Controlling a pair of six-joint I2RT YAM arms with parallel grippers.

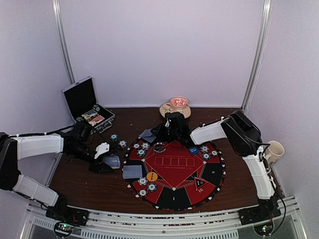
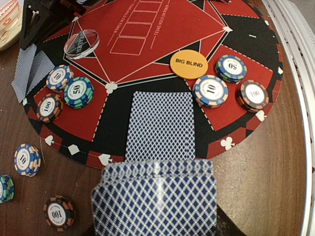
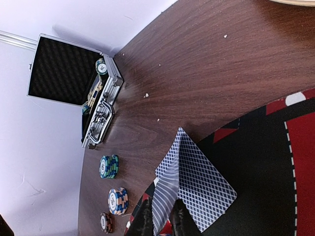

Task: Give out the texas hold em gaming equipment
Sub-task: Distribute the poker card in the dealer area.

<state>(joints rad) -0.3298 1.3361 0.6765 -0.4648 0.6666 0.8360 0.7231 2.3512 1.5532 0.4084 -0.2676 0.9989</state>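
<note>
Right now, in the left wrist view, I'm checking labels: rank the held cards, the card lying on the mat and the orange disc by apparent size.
1. held cards, though nearness to the camera inflates them
2. card lying on the mat
3. orange disc

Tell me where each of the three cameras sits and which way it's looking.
Top external: above and behind the arm bases, looking down on the round mat and open case; left arm and right arm show.
Left wrist: low beside the mat's left edge, looking rightward across it; the deck of cards it holds hides its fingers.
Right wrist: low at the mat's far-left edge, facing the case; its fingertips flank a tilted playing card.
Shared: top and left wrist both show the BIG BLIND disc.
</note>
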